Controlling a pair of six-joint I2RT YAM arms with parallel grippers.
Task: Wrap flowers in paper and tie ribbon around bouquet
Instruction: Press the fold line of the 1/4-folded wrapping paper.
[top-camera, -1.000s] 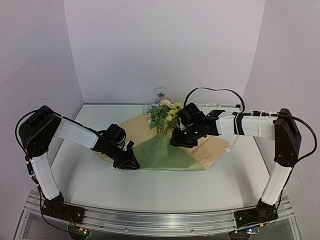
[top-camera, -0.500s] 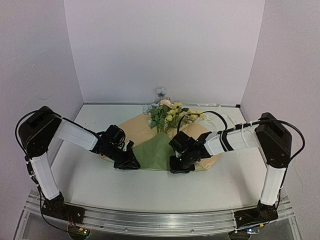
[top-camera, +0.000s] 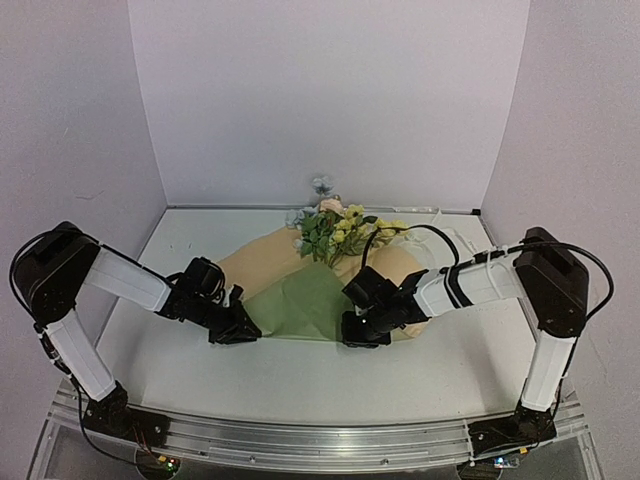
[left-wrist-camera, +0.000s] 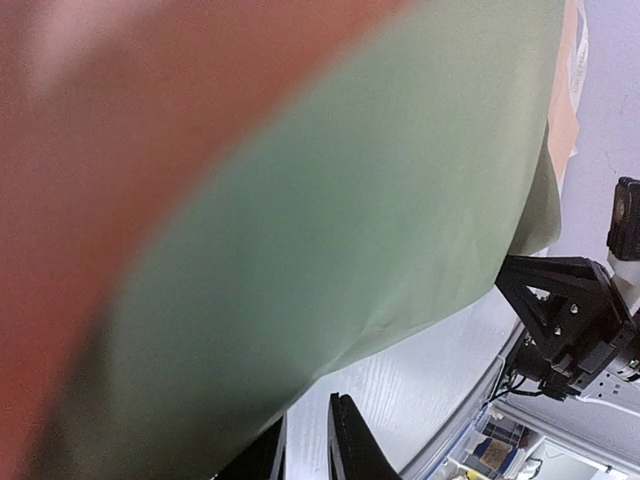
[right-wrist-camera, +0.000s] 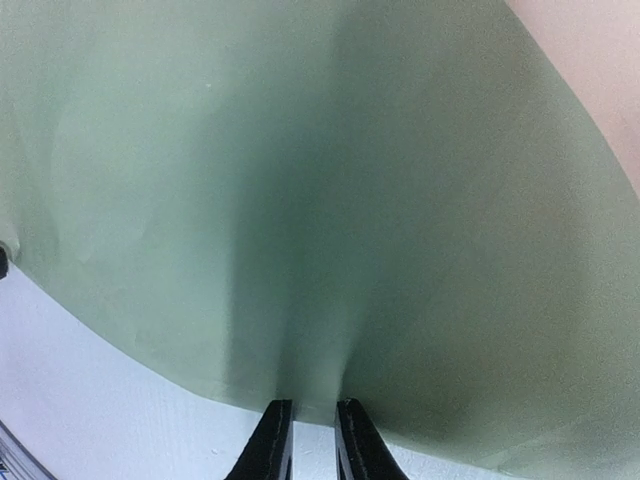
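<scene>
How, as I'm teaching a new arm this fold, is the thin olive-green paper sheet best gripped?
Pinch the thin olive-green paper sheet at its near edge, coming in low from the arms' side: it rests in a curve on peach paper, with pale yellow flowers on its far end.

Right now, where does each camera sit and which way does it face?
Top view: above and behind, looking down on flowers, paper, both arms.
Left wrist: low, facing along the paper toward the right gripper; own fingers at bottom.
Right wrist: low, facing across the paper; own fingers at bottom.
Shared: paper in all; right gripper in top and left-wrist views.
</scene>
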